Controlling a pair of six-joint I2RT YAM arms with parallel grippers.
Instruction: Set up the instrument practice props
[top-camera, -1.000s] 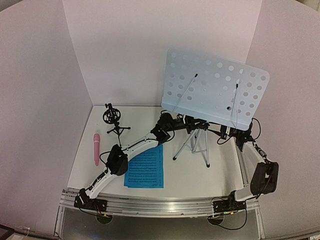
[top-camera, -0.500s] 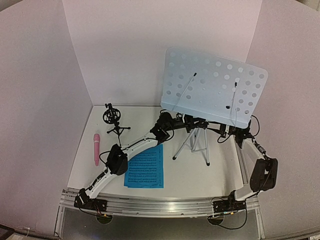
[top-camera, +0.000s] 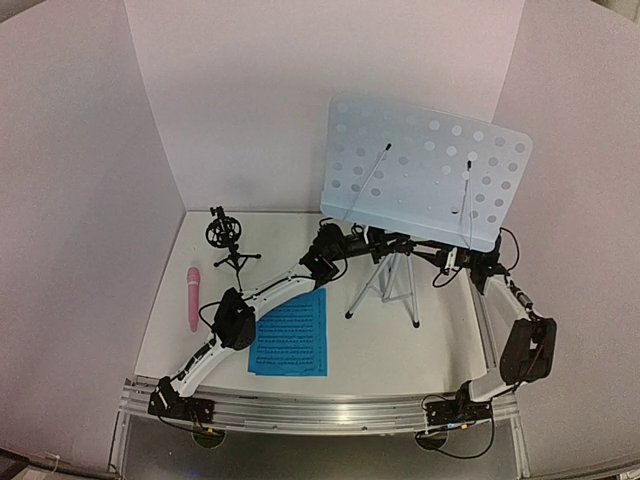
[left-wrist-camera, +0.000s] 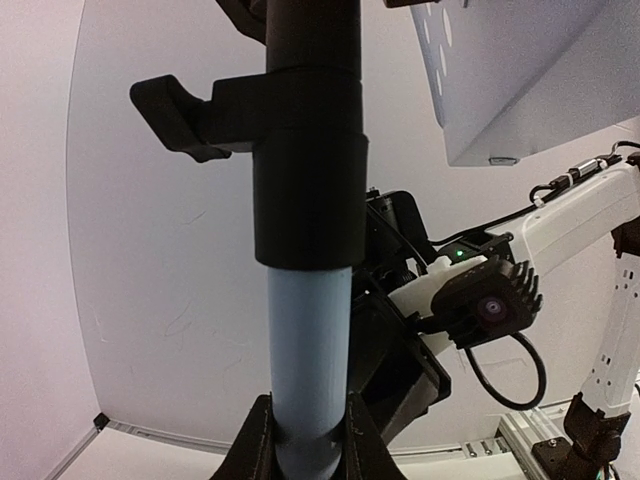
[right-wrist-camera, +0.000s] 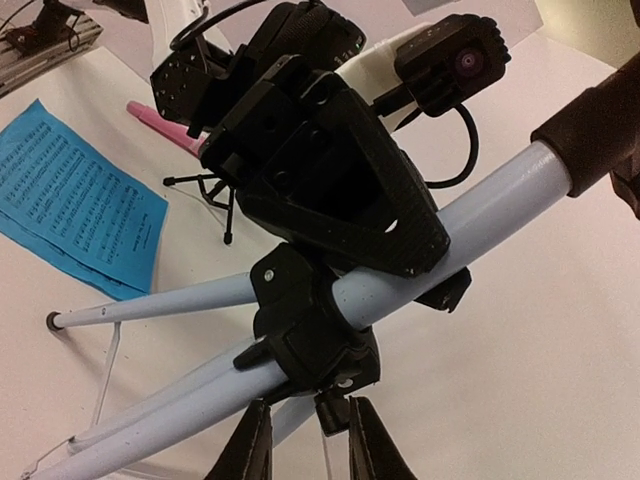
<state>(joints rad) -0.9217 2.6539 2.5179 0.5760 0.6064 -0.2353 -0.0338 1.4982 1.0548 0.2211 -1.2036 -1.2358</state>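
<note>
Left tool (left-wrist-camera: 308, 445) is clamped on the pale-blue pole (left-wrist-camera: 308, 340) of the music stand (top-camera: 425, 170), one finger (left-wrist-camera: 255, 445) pressed to each side just below the black collar (left-wrist-camera: 300, 170). Right tool (right-wrist-camera: 310, 440) comes in from the other side at the black hub (right-wrist-camera: 310, 330) where the legs (right-wrist-camera: 150, 300) meet. Its fingers stand narrowly apart around a small nub under that hub, and whether they pinch it cannot be told. The stand is upright, right of the middle of the surface (top-camera: 380, 350), with legs spread and its perforated plate tilted back. The plate's top edge is before the back wall (top-camera: 250, 100) and its right corner is near the right wall (top-camera: 580, 150). Bare surface lies open in front of the legs. To the left, the blue sheet-music pages (top-camera: 292, 332) lie stacked flat near the front edge. Farther left, well apart from the stand, the black mic mount (top-camera: 228, 240) stands near the back wall. The pink microphone (top-camera: 193, 297) lies beside it, close to the left wall (top-camera: 80, 200).
</note>
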